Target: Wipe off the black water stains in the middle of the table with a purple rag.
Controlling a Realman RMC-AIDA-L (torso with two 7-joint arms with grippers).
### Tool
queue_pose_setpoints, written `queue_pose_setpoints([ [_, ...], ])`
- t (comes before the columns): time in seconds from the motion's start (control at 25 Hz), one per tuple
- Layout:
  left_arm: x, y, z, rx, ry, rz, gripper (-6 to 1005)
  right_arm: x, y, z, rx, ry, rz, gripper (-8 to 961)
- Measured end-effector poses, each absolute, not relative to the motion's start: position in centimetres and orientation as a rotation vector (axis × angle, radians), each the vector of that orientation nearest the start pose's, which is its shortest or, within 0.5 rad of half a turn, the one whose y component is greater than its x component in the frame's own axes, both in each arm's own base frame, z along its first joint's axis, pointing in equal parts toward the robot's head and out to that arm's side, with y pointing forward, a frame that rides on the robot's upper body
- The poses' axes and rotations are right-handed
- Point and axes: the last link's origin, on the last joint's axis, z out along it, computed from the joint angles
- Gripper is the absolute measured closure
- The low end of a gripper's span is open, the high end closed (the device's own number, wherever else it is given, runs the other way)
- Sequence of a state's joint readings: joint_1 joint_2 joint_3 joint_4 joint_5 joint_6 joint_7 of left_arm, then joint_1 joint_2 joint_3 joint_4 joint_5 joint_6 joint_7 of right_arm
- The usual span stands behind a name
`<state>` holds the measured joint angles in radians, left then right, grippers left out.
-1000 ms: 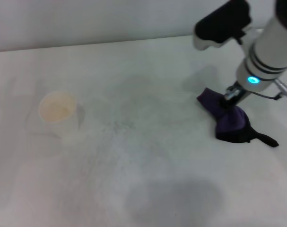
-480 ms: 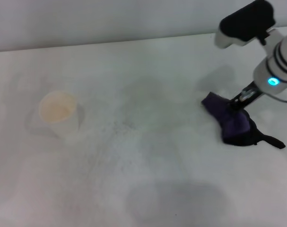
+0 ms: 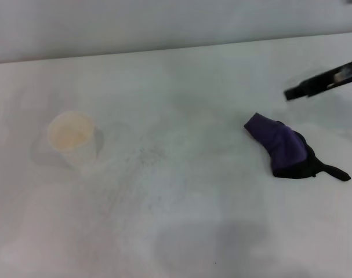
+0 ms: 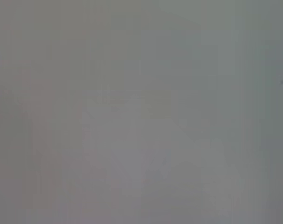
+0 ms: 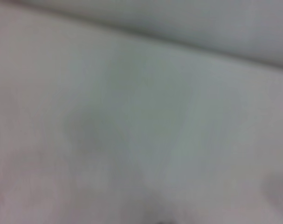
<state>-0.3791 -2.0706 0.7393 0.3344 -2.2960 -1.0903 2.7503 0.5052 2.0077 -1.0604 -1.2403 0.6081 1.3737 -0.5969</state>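
the table [image 3: 181, 231] fills the head view, a white top with faint grey speckling and smudges near its middle, and no distinct black water stains show there now. from that i judge the wiping is essentially finished and the step in hand is the close of the task, the cloth laid aside. a pale cup [image 3: 72, 138] stands upright well over on the robot's left side, apart from everything else. the purple rag [image 3: 283, 150] lies crumpled on the right side of the table, its black strip trailing toward the right edge, and nothing touches it. the right gripper [image 3: 297, 91] shows only as a dark tip at the right edge, raised above and beyond the rag (whether its fingers are spread or pressed together i cannot tell). the left gripper is not in view. the next move, as i read it, calls only for checking the middle for remaining marks and parking the right arm clear of the rag.
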Motion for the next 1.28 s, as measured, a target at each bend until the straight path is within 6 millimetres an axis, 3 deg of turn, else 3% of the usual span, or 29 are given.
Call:
queue_pose_setpoints([
  [0.32, -36.0, 34.1, 5.9, -1.579, -0.442, -0.595, 108, 30.1, 37.1, 11.4, -2.167, 1.148, 0.433, 520],
  [0.52, -35.9, 34.0, 5.8, -1.583, -0.443, -0.598, 108, 32.9, 36.1, 12.4, -2.070, 0.985, 0.627, 523],
  [0.68, -35.6, 34.2, 5.6, -1.585, -0.439, -0.610, 108, 35.2, 35.2, 12.9, -1.937, 0.888, 0.672, 521],
  [0.92, -35.4, 34.5, 5.4, -1.571, -0.456, -0.625, 108, 38.0, 33.6, 11.4, -1.731, 0.700, 0.689, 442],
  [1.16, -36.1, 33.9, 4.8, -1.559, -0.473, -0.598, 108, 39.0, 32.1, 8.5, -1.485, 0.572, 0.669, 348],
  [1.28, -36.0, 33.8, 4.2, -1.548, -0.500, -0.610, 108, 39.6, 31.5, 7.8, -1.450, 0.548, 0.595, 284],
])
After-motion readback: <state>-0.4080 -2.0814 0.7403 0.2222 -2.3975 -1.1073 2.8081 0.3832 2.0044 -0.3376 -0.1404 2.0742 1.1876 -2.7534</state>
